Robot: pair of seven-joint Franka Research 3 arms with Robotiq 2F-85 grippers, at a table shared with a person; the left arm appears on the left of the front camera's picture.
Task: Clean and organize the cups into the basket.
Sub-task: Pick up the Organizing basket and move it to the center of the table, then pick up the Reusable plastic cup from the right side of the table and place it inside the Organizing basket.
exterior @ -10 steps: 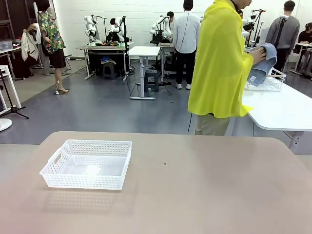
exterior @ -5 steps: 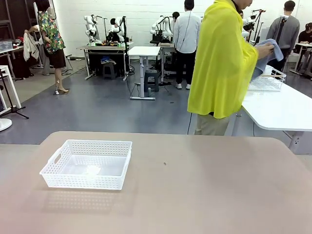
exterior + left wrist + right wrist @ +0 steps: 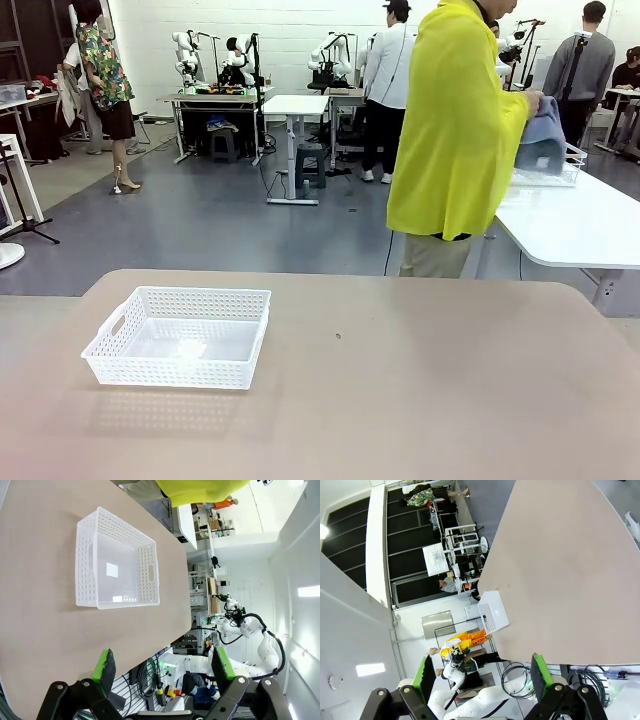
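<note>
White lattice basket [image 3: 170, 372] sits on the robot's-left half of the tan table [image 3: 430, 390], nothing in it, long axis running side to side across the table. Left gripper [image 3: 163, 666]: jaws spread wide, holding nothing; the basket lies ahead of its fingers, well apart. Right gripper [image 3: 483, 674]: also spread and empty, above bare tabletop. Left arm judged the nearer to the basket. Person [image 3: 455, 120] at the far side is turned to a white side table [image 3: 580, 225], hands on a blue cloth [image 3: 545, 135].
</note>
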